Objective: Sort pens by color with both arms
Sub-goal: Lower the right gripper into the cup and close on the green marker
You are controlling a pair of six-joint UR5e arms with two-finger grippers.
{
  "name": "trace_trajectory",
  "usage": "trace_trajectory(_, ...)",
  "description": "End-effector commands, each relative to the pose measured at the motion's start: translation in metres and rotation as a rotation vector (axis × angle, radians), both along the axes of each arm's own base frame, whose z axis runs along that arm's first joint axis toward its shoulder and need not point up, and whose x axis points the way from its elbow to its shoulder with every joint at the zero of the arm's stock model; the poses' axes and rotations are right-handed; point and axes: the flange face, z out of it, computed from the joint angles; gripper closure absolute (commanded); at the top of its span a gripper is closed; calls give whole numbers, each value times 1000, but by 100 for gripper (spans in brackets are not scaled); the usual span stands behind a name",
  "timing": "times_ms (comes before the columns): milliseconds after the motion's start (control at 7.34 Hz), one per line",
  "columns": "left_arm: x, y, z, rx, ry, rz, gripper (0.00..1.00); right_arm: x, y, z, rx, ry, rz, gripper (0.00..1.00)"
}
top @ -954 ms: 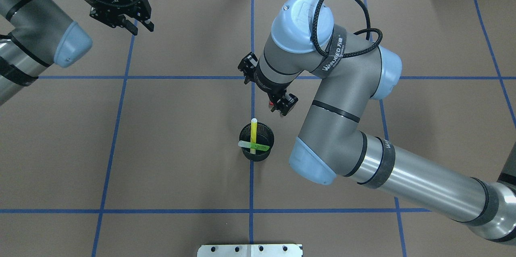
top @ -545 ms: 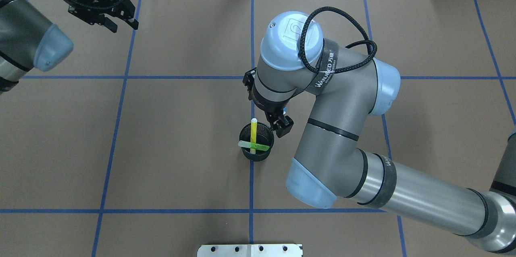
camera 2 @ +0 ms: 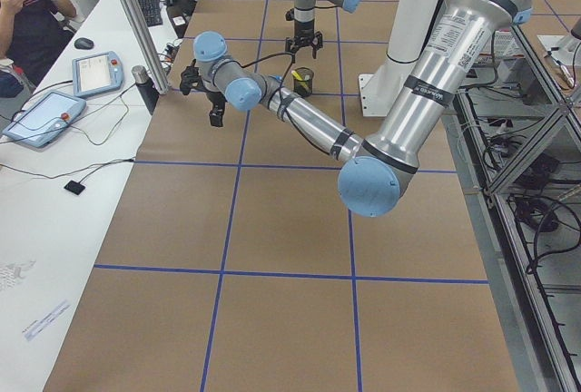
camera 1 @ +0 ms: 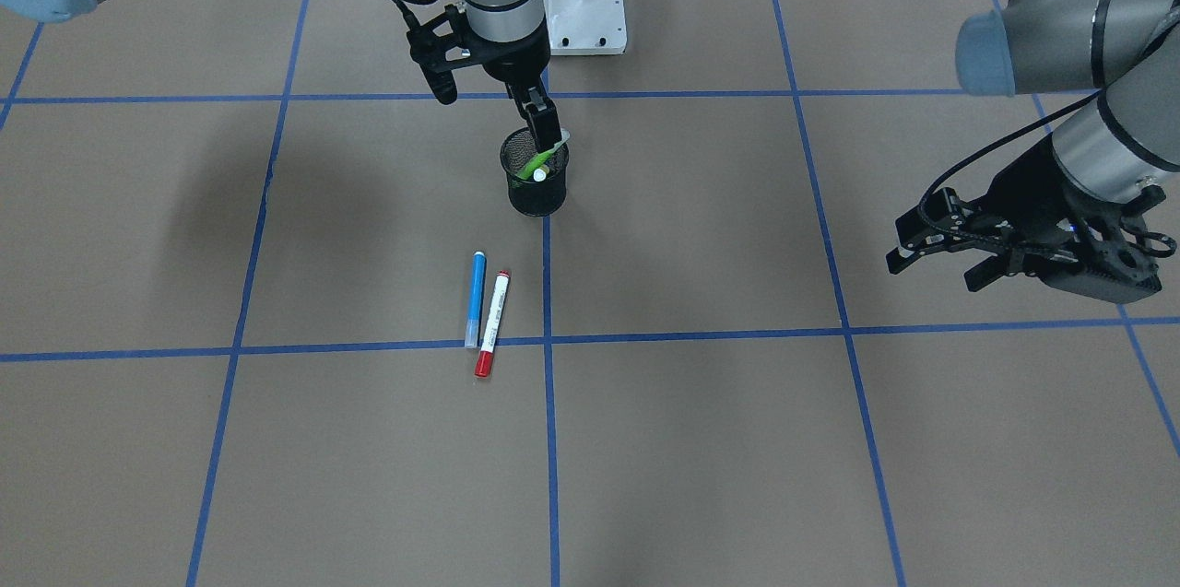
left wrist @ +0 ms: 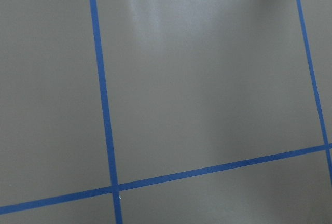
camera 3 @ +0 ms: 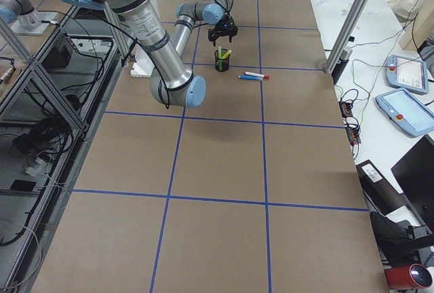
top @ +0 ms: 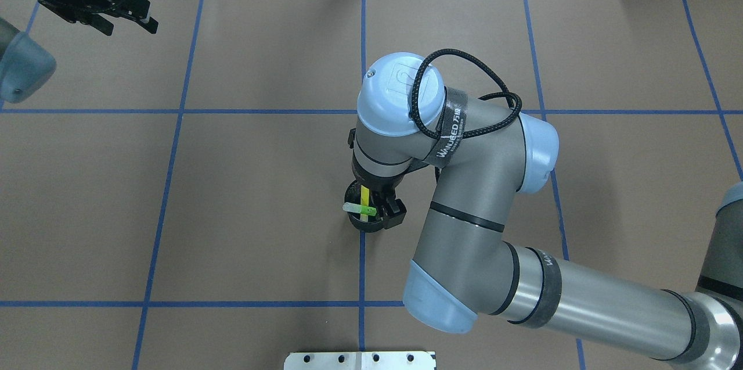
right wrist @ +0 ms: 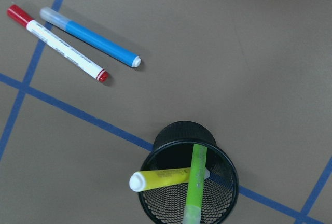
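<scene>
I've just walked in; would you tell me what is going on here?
It is a pen-sorting job. The right gripper hangs close over the black mesh cup, which holds the yellow pen and the green pen crossed; it is open and grips neither. The blue pen and the red-capped pen lie side by side on the table. The left gripper hovers open and empty, off to the side.

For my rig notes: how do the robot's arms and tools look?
Both the right arm and the left arm are grey-silver metal tubes with light blue joint caps. A black braided cable loops over the right arm, beside a black strap with white lettering. The right tool and left tool are black, two-fingered.
</scene>
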Motion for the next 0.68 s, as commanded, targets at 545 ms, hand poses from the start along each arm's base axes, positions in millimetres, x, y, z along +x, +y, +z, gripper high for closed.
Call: trace_trajectory(545,-24,2,7,24,-14,-27,0,-30,3,7,-158,-56,170,13)
